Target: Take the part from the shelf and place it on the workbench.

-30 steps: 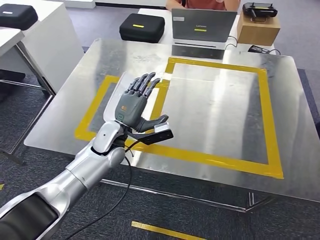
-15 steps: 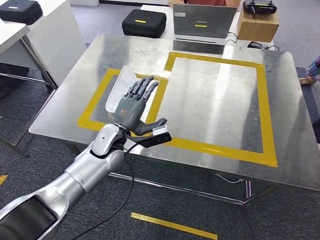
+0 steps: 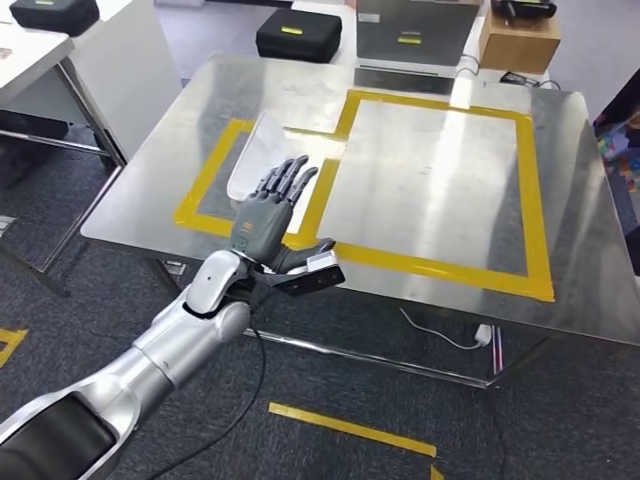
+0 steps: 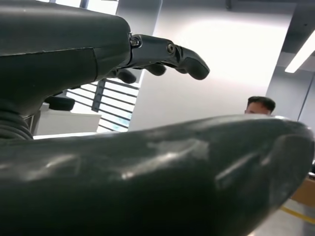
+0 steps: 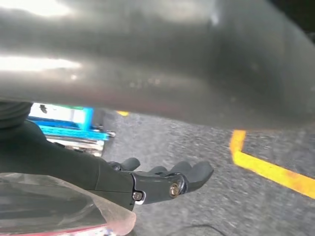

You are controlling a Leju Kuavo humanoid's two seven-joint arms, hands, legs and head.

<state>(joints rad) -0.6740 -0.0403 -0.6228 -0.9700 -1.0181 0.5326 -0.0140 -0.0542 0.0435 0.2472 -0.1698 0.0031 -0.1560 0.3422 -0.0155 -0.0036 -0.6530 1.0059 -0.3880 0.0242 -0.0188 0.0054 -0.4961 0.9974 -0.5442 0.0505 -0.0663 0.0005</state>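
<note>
Left hand [image 3: 266, 217], released, fingers spread, palm empty, raised over the surface's [image 3: 453, 190] near-left edge; part [image 3: 256, 158] lying flat in the yellow-taped bay [image 3: 198, 187] beyond it; advice: withdraw the arm clear without brushing the part.

Workbench [image 3: 423, 190] shiny silver, yellow tape [image 3: 540, 215] rectangles; left hand [image 3: 264, 215] dark grey; carpet [image 3: 528, 430] grey; case [image 3: 300, 35] black.
</note>
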